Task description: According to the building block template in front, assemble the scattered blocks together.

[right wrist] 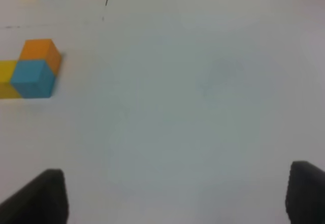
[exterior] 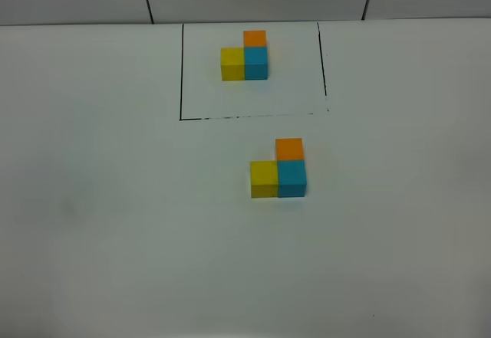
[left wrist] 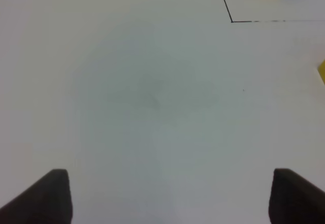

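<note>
Dark claw tips only, both wrist views. Left claw (left wrist: 170,198): fingers (left wrist: 43,198) cut off by the frame edge, spread wide, nothing between them, bare white table (left wrist: 152,107) below. Right claw (right wrist: 175,198): same, fingers (right wrist: 38,196) well apart, released, nothing gripped. Neither claw nor arm shows in the high view.

Inward from the right claw: assembled cubes near the frame edge, orange cube (right wrist: 40,51) and blue cube (right wrist: 33,79) visible, yellow cube (right wrist: 6,79) cut off. Left wrist view catches only a yellow sliver (left wrist: 322,71) of that cluster.

High view: the three scattered blocks sit joined in an L mid-table, well apart from both claws. Yellow (exterior: 264,178) and blue (exterior: 292,178) touch side by side, long leg running left-right; orange (exterior: 289,149) touches the far face of blue, short leg pointing away from the robot.

Building block template (exterior: 245,56) farther back, same L, same orientation, inside a thin black drawn rectangle (exterior: 182,70). Rectangle's near line is faint and broken; its far edge is hard to make out where the table ends.
</note>
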